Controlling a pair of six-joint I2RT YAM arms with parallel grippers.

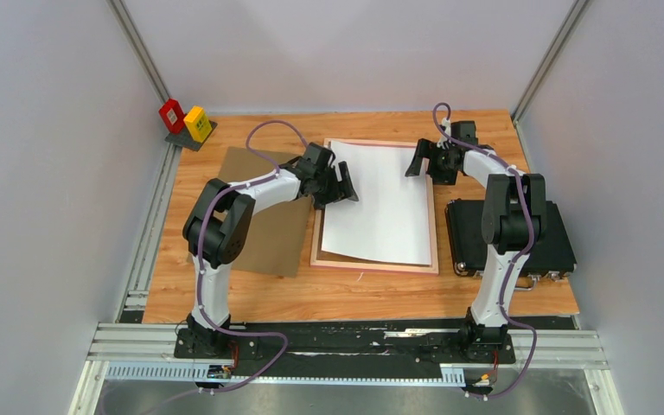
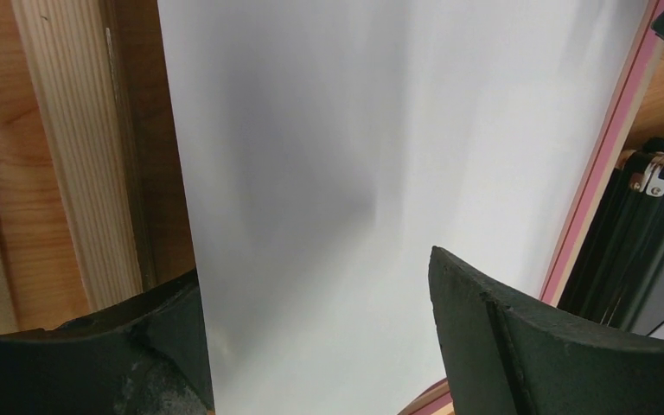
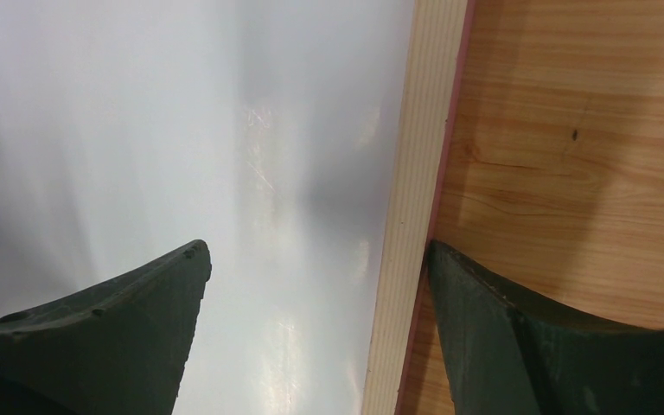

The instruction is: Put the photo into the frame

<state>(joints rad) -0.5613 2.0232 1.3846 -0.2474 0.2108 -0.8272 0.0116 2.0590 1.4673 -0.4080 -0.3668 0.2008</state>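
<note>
Orange-wood worktop (image 1: 380,290), walled on three sides, open only on the near side. At its middle, flat and back-up, the frame (image 1: 372,265): pale wood rails on top, a pink line at the outer edge. Judged stiff but delicate (probably glazed, pane unseen from this side), so better left lying than lifted.

Inside the rails, white side up, the photo (image 1: 385,207), a shade askew. Dark gap along its left edge in the left wrist view, right edge up against the right rail. Likely light, thin and floppy, smooth enough to slide, easily creased. Slightly bowed, to judge by the soft shading across it. Best taken by an edge or pressed flat from above with a fingertip, never pinched mid-sheet.

Left of the frame, partly under the left arm (image 1: 225,220), a brown backing board (image 1: 272,238). Right of it, just beside the rail, a black case (image 1: 553,246). Little room sideways, then; more along the near strip of worktop.

Left claw (image 1: 339,183) low over the photo's left edge, fingers well apart, gripping nothing. Right claw (image 1: 421,160) near the far right corner, spread wide too and empty, astride the right rail.

In the far-left corner, a small red box (image 1: 171,115) and a yellow box (image 1: 196,123), well apart from the frame.
</note>
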